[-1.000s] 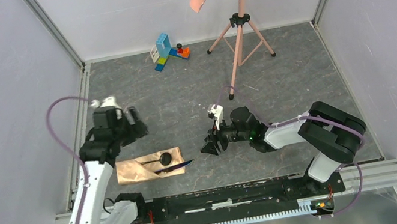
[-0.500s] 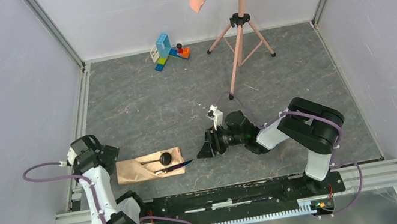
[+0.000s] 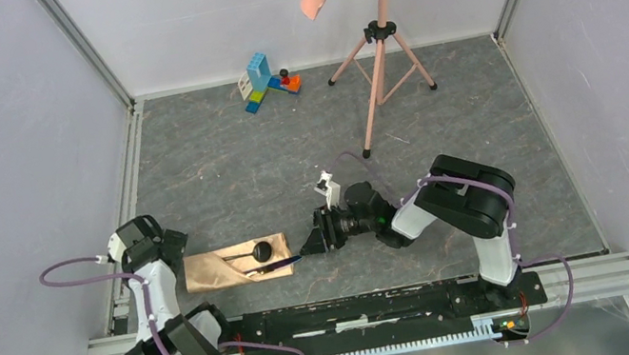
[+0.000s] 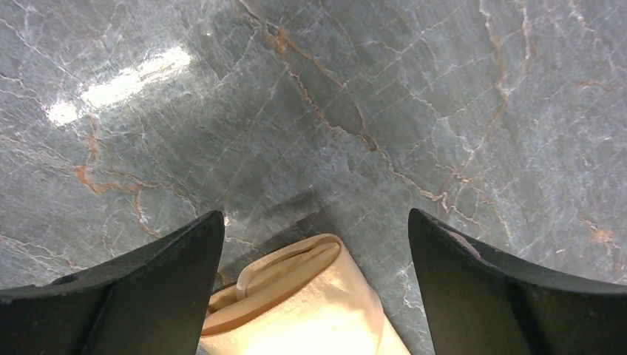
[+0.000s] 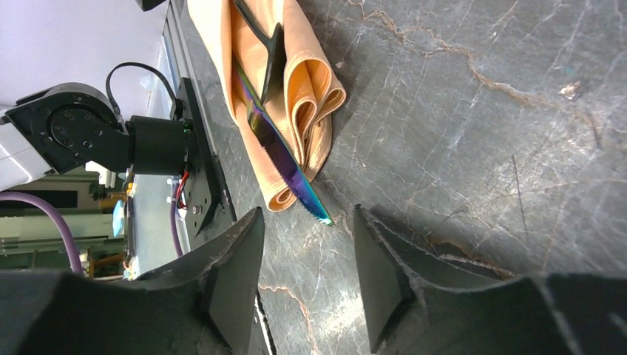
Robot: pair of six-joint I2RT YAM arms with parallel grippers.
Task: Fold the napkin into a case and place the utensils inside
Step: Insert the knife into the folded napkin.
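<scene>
Overhead view: case [image 3: 234,264] lies on the table [image 3: 436,118] near its front edge, left of centre. A black round-ended utensil [image 3: 258,253] and an iridescent knife [image 3: 285,263] stick out of its right end, and the right gripper [image 3: 311,239] sits just beside the knife tip.

Left wrist view: left gripper [image 4: 314,222] spread wide, holding nothing, case end between its fingers.

Right wrist view: right gripper partly open and empty, knife tip at its mouth, clear of both fingers.
</scene>
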